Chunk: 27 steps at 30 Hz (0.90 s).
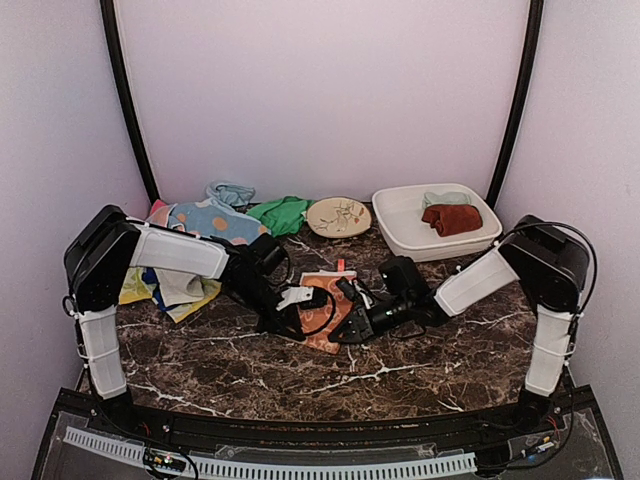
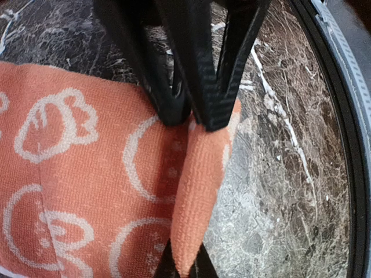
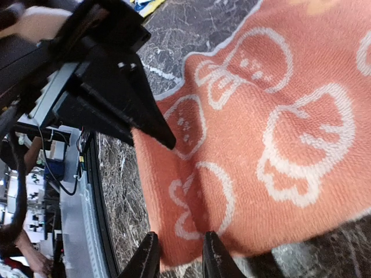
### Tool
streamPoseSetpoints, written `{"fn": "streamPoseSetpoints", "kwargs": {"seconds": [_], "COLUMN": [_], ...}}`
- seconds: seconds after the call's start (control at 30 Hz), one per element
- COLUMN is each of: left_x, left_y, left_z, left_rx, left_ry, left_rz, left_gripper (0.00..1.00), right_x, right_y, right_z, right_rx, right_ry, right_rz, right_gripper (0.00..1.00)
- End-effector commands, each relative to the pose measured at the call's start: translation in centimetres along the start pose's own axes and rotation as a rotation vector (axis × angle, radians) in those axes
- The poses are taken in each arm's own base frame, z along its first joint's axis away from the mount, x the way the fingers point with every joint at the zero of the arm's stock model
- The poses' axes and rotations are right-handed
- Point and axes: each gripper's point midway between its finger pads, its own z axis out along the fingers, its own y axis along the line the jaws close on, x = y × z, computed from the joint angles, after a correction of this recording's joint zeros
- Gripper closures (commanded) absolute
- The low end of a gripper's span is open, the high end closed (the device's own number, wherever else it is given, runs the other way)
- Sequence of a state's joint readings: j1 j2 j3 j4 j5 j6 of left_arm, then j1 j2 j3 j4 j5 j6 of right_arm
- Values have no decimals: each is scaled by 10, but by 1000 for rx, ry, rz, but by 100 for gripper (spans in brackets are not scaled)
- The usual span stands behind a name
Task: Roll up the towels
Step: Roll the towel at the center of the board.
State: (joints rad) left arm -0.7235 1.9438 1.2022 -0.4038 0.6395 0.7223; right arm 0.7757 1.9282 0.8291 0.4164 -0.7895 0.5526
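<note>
An orange towel with a cream pattern [image 1: 335,300] lies flat on the marble table in the middle. Both grippers meet at its near edge. My left gripper [image 1: 293,328] is shut on that edge, and a raised fold of the orange towel [image 2: 197,191] runs into its jaws [image 2: 185,267]. My right gripper [image 1: 350,328] is opening at the same edge beside it, with the cloth [image 3: 261,145] bunched between its fingers [image 3: 179,255]. In the left wrist view the right gripper's fingers [image 2: 208,87] are parted at the far end of the fold.
A pile of loose towels lies at the back left: light blue with orange dots [image 1: 210,220], green [image 1: 280,213], yellow and white [image 1: 178,290] under the left arm. A cream patterned plate [image 1: 338,216] sits behind. A white tub [image 1: 400,225] at the back right holds a dark red towel [image 1: 452,218].
</note>
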Motion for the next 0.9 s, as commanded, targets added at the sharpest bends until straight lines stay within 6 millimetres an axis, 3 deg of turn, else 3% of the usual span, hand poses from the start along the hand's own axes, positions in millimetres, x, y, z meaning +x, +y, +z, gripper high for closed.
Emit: {"fn": "streamPoseSetpoints", "kwargs": {"seconds": [0.0,0.07,0.23,0.5,0.7,0.87], "left_x": [-9,-10,-9,4,6,10], "left_y": [-22,-28,-27,-7,-3,-4], "left_z": [-12,-14,-12,5,10,13], "left_rx": [143,181,200,190,198,212], "left_ry": [-21,-17,-3,81,99,117], "left_rz": [-159,-200,-270,-365,-395,-405], "left_gripper": [99,99,100,100,100,100], "right_x": [-26,-24,-10,26,32,24], "right_y": [1,4,23,48,57,45], "right_z": [-31,-43,-60,-23,7,21], "right_rx": [162,236,467,753,871,966], "right_ry": [-154,-185,-205,18,113,138], "right_rz": [-204,-300,-663,-1184,-1480,-1621], "right_gripper": [67,58,55,58,63,64]}}
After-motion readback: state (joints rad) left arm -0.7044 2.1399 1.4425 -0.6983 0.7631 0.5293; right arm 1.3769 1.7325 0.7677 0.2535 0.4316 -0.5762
